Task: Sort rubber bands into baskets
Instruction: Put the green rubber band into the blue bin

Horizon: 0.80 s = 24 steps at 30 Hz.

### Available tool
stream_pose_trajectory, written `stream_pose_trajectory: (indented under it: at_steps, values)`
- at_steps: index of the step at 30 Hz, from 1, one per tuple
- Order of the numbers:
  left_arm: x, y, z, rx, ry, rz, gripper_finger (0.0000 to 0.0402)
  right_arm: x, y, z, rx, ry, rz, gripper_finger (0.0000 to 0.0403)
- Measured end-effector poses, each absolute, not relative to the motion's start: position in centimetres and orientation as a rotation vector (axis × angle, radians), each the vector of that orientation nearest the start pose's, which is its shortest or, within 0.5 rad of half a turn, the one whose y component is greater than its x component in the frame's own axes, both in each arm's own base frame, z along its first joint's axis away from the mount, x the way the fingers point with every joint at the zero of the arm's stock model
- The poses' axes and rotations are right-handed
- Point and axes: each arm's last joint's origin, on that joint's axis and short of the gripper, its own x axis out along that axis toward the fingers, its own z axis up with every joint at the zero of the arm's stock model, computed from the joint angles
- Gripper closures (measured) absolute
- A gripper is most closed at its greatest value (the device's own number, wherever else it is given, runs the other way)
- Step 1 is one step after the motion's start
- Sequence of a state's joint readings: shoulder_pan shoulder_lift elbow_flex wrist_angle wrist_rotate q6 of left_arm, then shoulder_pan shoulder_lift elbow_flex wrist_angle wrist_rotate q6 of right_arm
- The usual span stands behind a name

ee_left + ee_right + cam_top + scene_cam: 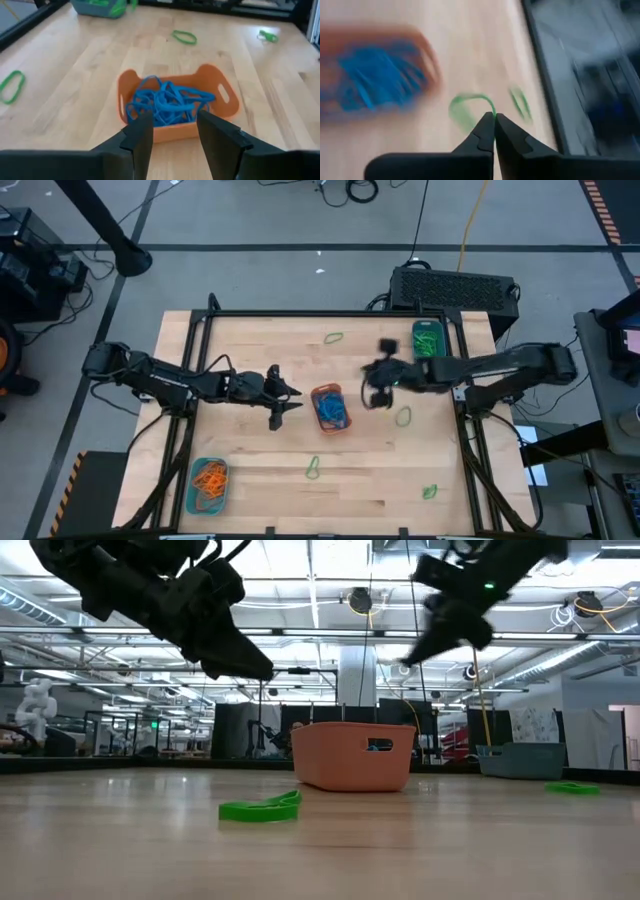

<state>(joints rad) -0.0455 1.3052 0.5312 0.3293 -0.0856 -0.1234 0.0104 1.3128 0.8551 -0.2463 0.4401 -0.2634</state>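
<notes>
Orange plastic marks the middle basket [330, 408], which sits at the centre of the wooden table [260, 470] and is heaped with blue rubber bands [167, 104]. We see the left gripper [290, 402] just left of that basket, raised off the table, its two fingers [141, 139] spread apart with nothing between them; in its wrist view the blue tangle lies directly ahead of the tips.

We see the right gripper [494, 118] in the air to the right of the orange basket, toward the far side, with its fingers pressed together on a thin green rubber band [470, 102] that loops out from the tips.

A teal basket [428, 338] holding green bands stands at the far right of the table, beside the right arm. Another teal basket [207, 485] with orange bands [210, 477] sits at the near left corner.

Loose green bands lie scattered on the wood: one far of centre [334, 337], one to the right of the orange basket [403, 417], one near the front edge at centre [313, 470] and one at the near right [430, 492]. From table height we see a green band [262, 808] lying flat in front of the orange basket.
</notes>
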Motion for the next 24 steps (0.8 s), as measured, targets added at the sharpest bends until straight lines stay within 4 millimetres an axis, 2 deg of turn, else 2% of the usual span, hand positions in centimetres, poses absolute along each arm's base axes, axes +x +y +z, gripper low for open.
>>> stream_pose_trajectory:
  at_steps: [4,7,10,14,19,24]
  values:
    - [25.5,-1.0,18.8,-0.098,0.451,0.045,0.0242,22.3,-2.7,25.6,-0.332,0.923,-0.515,0.0403]
    - [25.5,-1.4,18.8,-0.117,0.455,-0.086,0.0242,19.1,-4.0,26.1,-0.199,1.016,-0.663,0.0403]
    - [25.4,-2.3,19.0,-0.111,0.441,-0.22,0.0242,17.0,-5.4,26.0,-0.05,1.089,-0.815,0.0402]
    - [25.7,-3.4,19.7,-0.067,0.382,-0.272,0.0242,15.9,-7.5,25.6,0.045,1.14,-0.957,0.0402]
    - [26.3,-4.7,21.4,-0.043,0.325,-0.322,0.0242,15.6,-10.8,24.1,0.045,1.209,-1.052,0.0402]
    - [26.3,-5.4,21.6,-0.006,0.326,-0.35,0.0242,15.0,-13.9,22.4,0.095,1.303,-1.128,0.0402]
